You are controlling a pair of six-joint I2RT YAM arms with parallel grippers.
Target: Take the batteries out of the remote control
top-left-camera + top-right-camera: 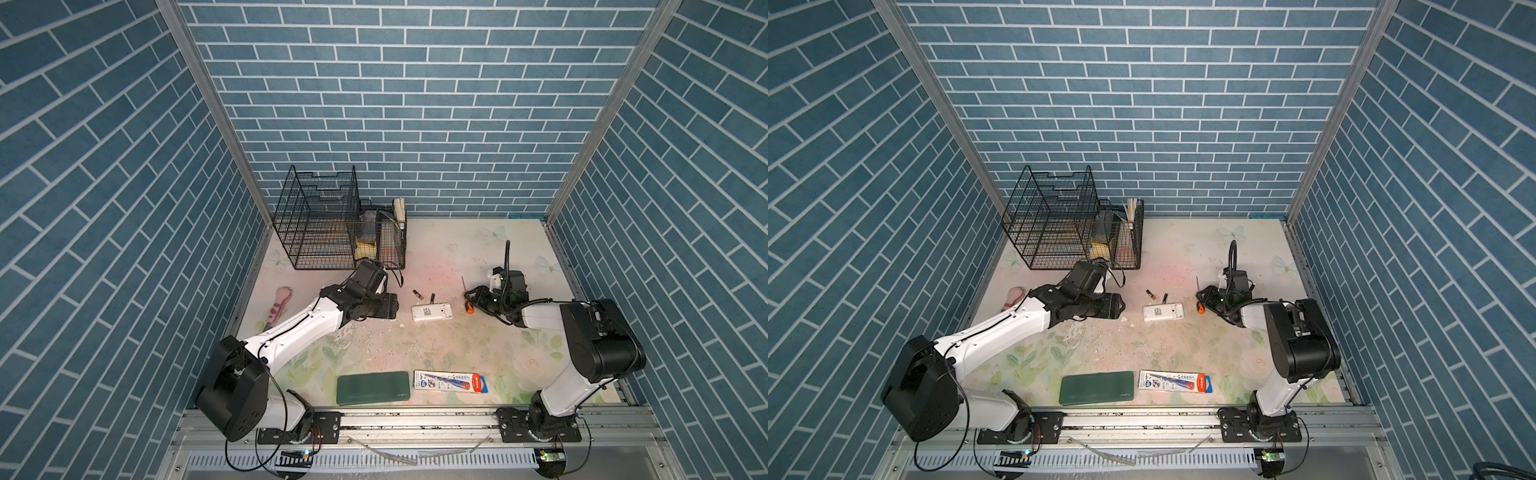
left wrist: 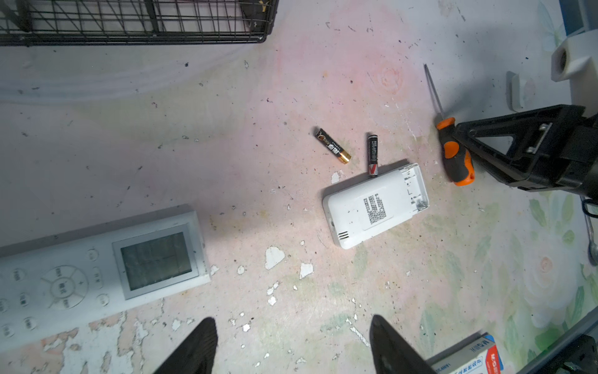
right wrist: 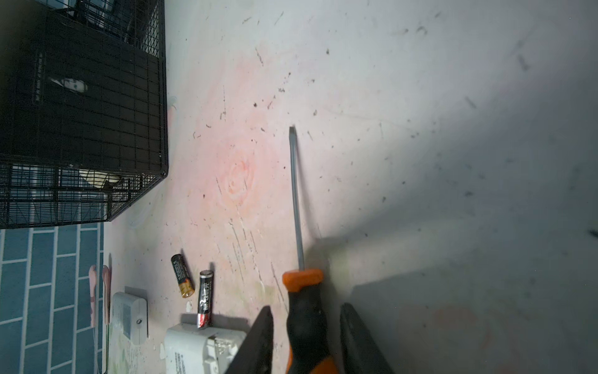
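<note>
The white remote control (image 1: 431, 311) (image 2: 372, 207) lies back up mid-table, its battery bay uncovered at one end and showing no battery. Two batteries (image 2: 333, 146) (image 2: 372, 155) lie loose just behind it, as both top views show; the red-ended one (image 3: 205, 299) touches its edge. My right gripper (image 3: 307, 307) (image 1: 471, 297) is open, its fingers on either side of the orange-and-black screwdriver (image 3: 302, 317) handle, with gaps on both sides. My left gripper (image 2: 292, 320) (image 1: 395, 307) hovers open and empty left of the remote.
A grey remote with a screen (image 2: 97, 268) lies face up beside my left gripper. A black wire basket (image 1: 320, 224) stands at the back left. A green case (image 1: 373, 387) and a pen packet (image 1: 449, 381) lie near the front edge. A pink item (image 1: 279, 307) lies far left.
</note>
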